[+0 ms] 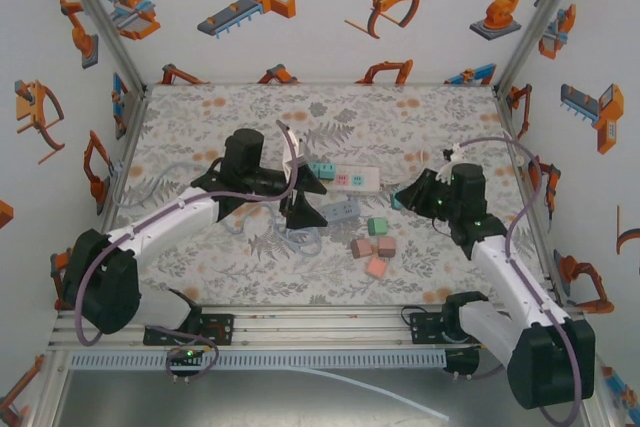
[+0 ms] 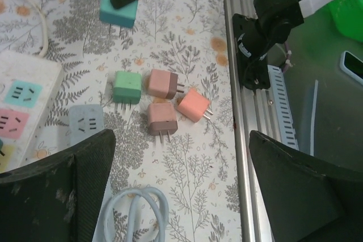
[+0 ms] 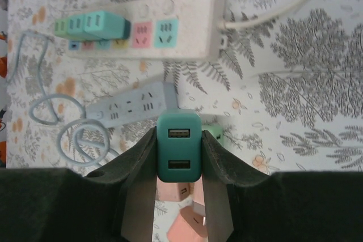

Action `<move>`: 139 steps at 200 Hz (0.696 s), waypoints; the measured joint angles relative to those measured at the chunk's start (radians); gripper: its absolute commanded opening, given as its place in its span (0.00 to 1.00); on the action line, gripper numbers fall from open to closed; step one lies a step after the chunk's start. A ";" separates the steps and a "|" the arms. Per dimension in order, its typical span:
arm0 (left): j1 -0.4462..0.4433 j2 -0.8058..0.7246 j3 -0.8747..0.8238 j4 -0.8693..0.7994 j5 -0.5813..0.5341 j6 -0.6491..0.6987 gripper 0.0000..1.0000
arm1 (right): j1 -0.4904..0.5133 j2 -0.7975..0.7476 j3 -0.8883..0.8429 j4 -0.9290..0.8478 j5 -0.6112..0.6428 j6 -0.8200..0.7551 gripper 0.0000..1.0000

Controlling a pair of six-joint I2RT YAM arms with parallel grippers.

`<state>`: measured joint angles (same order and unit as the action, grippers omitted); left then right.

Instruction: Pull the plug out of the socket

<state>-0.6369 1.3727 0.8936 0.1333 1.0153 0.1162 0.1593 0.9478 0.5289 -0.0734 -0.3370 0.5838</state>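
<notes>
My right gripper is clamped on the teal plug. Its two fingers press flat against the plug's sides, and the face with two USB ports points back at the wrist camera. The plug is out of its socket and held off the table, apart from both strips. From above, it sits just right of them, at about the middle of the table.

The white power strip lies past the plug on the far side, with its cord running off its right end. A row of teal and green plugs is seated at its left end. The pink and teal sockets beside them are bare. The grey power strip lies just near of the white one, and its pale cable is coiled to its left.

My left gripper hangs over the left ends of the strips with its jaws spread wide and nothing between them. Its wrist view looks down on four loose plugs close together on the table: a green one, a pink-brown one, a salmon one and a brown one. All four lie on their sides with their prongs showing.
</notes>
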 measured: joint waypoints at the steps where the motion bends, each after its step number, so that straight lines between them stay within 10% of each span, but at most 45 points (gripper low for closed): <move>1: 0.000 -0.001 -0.002 0.004 0.000 0.000 0.94 | 0.000 0.000 -0.002 0.000 0.000 0.000 0.00; 90: 0.000 -0.013 -0.040 0.103 0.022 -0.004 0.94 | 0.000 0.069 -0.190 0.089 0.047 0.029 0.00; 139: 0.000 -0.008 -0.040 0.106 0.022 -0.008 0.94 | 0.000 0.111 -0.213 0.191 0.023 0.049 0.19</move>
<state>-0.6369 1.3647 0.8539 0.2390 1.0374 0.1078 0.1589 1.0584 0.3157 0.1177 -0.3138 0.6327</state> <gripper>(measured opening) 0.942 0.339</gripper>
